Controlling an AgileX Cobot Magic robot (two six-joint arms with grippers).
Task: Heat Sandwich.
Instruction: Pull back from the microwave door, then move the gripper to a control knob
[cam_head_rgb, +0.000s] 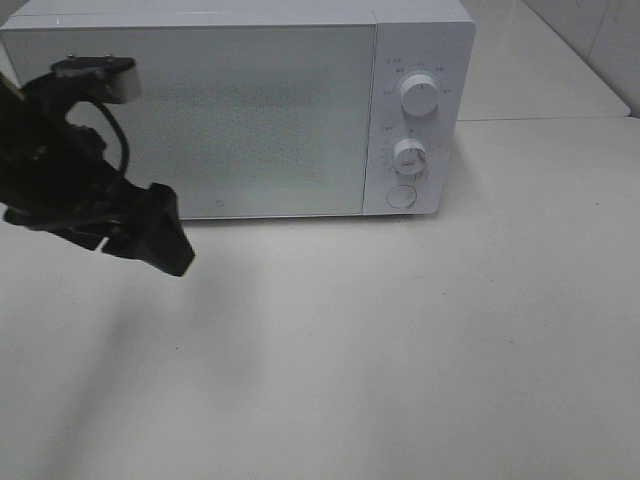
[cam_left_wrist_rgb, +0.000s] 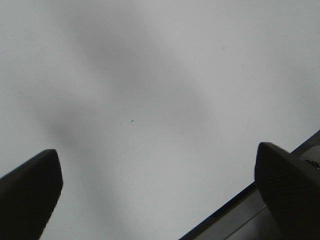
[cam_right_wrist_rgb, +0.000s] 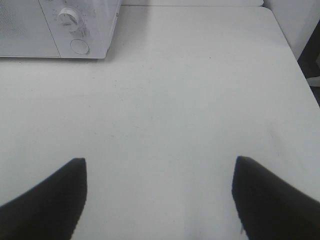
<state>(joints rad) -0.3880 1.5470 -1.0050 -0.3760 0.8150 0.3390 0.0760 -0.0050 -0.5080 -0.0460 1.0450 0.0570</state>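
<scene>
While both claws stand spread and empty, I can't tell where the sandwich is.
My left gripper (cam_left_wrist_rgb: 157, 167) hangs before the shut white boxy microwave (cam_head_rgb: 240, 110); right gripper (cam_right_wrist_rgb: 159, 200) over white tabletop (cam_right_wrist_rgb: 200, 75) off its knob side.

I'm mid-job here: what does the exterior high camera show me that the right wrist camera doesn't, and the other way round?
Only exterior high: the whole microwave door, closed, the upper knob, and the left claw in front of the door's left end. Only right wrist: the right claw, open with nothing between its fingers. Both: the lower knob, the round button under it, and the white table.
</scene>
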